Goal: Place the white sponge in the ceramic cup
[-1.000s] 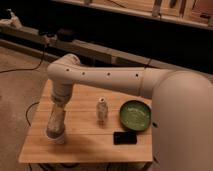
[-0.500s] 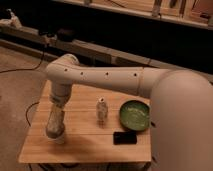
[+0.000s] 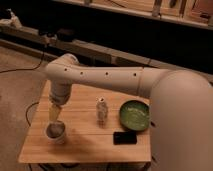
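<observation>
The ceramic cup [image 3: 57,136] is a small white round cup standing near the front left of the wooden table [image 3: 90,146]. My gripper [image 3: 54,122] points straight down right above the cup's mouth. The arm reaches in from the right and bends down over the table's left side. The white sponge is no longer in the gripper but in the cup.
A small pale patterned bottle [image 3: 101,111] stands upright mid-table. A green bowl [image 3: 134,115] sits at the right, with a flat black object [image 3: 124,137] in front of it. The table's left and front edges are close to the cup. Dark shelving runs behind.
</observation>
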Robot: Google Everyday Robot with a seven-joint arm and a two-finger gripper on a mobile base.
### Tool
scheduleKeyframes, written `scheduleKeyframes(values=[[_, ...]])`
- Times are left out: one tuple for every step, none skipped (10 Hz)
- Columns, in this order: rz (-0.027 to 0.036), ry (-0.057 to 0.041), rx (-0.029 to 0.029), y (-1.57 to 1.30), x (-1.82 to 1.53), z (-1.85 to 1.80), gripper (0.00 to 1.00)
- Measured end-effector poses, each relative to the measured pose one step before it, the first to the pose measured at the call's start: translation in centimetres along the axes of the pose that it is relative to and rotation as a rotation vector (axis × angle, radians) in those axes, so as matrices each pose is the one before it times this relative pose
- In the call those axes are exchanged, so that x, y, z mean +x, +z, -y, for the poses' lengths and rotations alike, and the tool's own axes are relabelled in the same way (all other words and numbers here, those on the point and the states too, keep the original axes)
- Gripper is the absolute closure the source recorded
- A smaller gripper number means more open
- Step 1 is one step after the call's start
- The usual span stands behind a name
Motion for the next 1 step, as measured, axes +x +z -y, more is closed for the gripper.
scheduleKeyframes(values=[[0.00018, 0.00068, -0.00135, 0.01, 0.009, -0.02, 0.2]])
